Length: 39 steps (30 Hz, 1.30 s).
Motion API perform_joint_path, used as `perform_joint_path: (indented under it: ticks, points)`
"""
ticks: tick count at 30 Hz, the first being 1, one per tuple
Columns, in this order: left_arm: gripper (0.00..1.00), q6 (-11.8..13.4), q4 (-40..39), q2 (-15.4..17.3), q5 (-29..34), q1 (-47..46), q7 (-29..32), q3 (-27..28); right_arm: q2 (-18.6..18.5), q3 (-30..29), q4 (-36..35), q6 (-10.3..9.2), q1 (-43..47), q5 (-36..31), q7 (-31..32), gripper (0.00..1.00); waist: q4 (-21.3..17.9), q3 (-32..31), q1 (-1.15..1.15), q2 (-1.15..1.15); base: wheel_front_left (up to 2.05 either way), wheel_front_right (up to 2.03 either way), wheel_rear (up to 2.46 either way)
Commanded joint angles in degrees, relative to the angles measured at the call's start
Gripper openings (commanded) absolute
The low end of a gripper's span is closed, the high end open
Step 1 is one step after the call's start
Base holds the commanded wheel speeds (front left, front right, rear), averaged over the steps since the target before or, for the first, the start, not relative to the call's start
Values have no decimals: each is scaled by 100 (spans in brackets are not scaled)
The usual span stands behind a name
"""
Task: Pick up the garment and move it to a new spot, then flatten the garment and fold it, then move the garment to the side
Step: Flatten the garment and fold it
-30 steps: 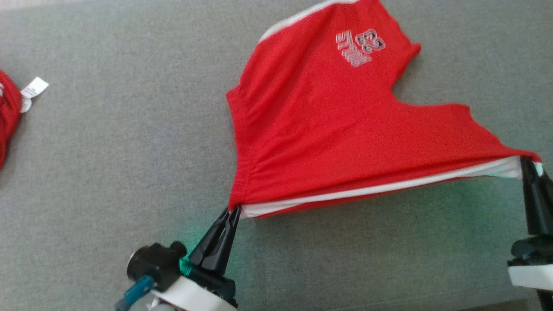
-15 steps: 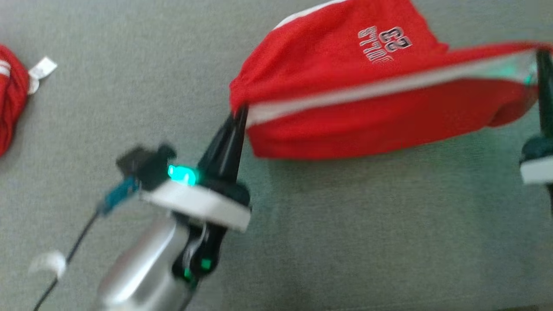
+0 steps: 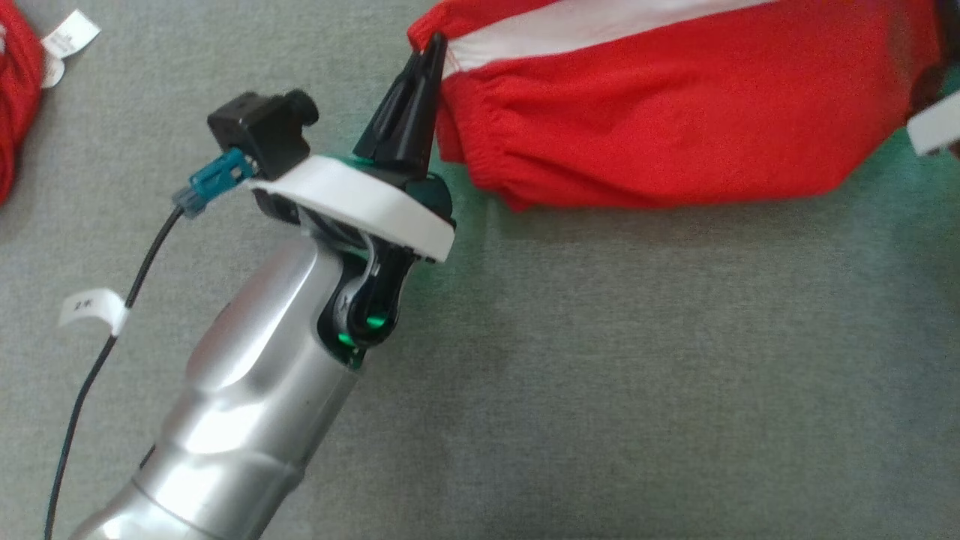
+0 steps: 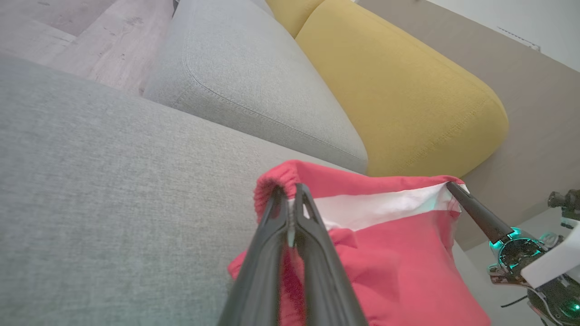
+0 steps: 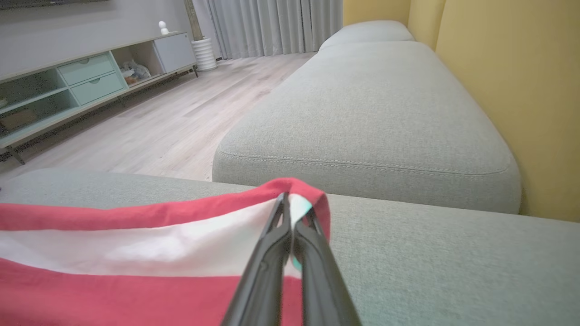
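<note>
The garment [image 3: 675, 112] is a pair of red shorts with a white side stripe, stretched in the air between my two grippers above the grey sofa seat [image 3: 600, 375]. My left gripper [image 3: 433, 49] is shut on its gathered waistband corner, also seen in the left wrist view [image 4: 290, 192]. My right gripper [image 5: 290, 201] is shut on the opposite corner, by the white stripe. It also appears in the left wrist view [image 4: 451, 185]. The garment [image 4: 398, 253] hangs in a sagging fold below the held edge.
Another red garment [image 3: 11, 97] with a white tag [image 3: 67, 34] lies at the far left of the seat. Yellow back cushions [image 4: 408, 90] stand behind a neighbouring grey seat cushion [image 5: 371, 113]. Beyond lie a wooden floor [image 5: 158, 113] and a low sideboard [image 5: 68, 77].
Both grippers have carried the held edge forward over the seat. The printed number has gone out of sight. The head view has shifted too.
</note>
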Motion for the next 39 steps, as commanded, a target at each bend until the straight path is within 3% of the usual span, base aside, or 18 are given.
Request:
perform_joint_path:
  ticks: [1,6,8,9,10,11,12,13,19,24,29,35,39]
  points:
    - [0,-10,-71,41,117,-223,-73,178,-224,279,132,-5,-241,122,-93,0,118,115,-2,0,0,0,0]
    - [0,-110,130,-15,141,-320,-133,126,-243,879,652,-5,-684,350,-165,0,206,156,-2,0,0,0,0]
    - [0,-136,253,-46,151,-358,-200,128,-231,1144,888,-5,-848,479,-213,10,252,164,-2,0,0,0,0]
    - [0,-155,317,-64,156,-372,-239,124,-225,1263,999,-5,-917,542,-246,33,270,162,-2,0,0,0,0]
    - [5,-173,382,-89,155,-378,-285,122,-230,1370,1118,-5,-981,584,-296,67,293,152,-2,0,0,0,0]
    - [33,-192,448,-109,163,-381,-333,113,-227,1470,1228,-5,-1036,629,-356,100,309,140,-2,0,0,0,0]
    - [75,-214,512,-124,185,-380,-383,93,-218,1534,1346,-5,-1081,673,-437,100,323,118,-2,0,0,0,0]
    - [100,-229,573,-135,226,-375,-455,71,-203,1618,1413,-5,-1114,712,-536,100,338,90,-2,0,0,0,0]
    - [100,-82,928,-14,1006,-210,-1117,-235,-273,2064,1375,-5,-931,1043,-894,100,356,-242,-2,0,0,0,0]
    - [100,549,843,42,1905,300,-1386,-177,-272,1955,1546,-5,-434,1123,-943,100,333,-652,-2,0,0,0,0]
    - [100,1061,-76,-146,2809,1292,-1395,498,-100,1424,2169,-5,-26,797,-946,100,455,-927,-2,0,0,0,0]
    - [100,1167,-911,-346,3756,2286,-1396,917,101,1188,3158,-5,90,409,-947,100,820,-1099,-2,0,0,0,0]
    - [100,1146,-1200,-436,4138,2710,-1396,974,179,1104,3771,-5,80,501,-908,100,1142,-1124,-2,0,0,0,0]
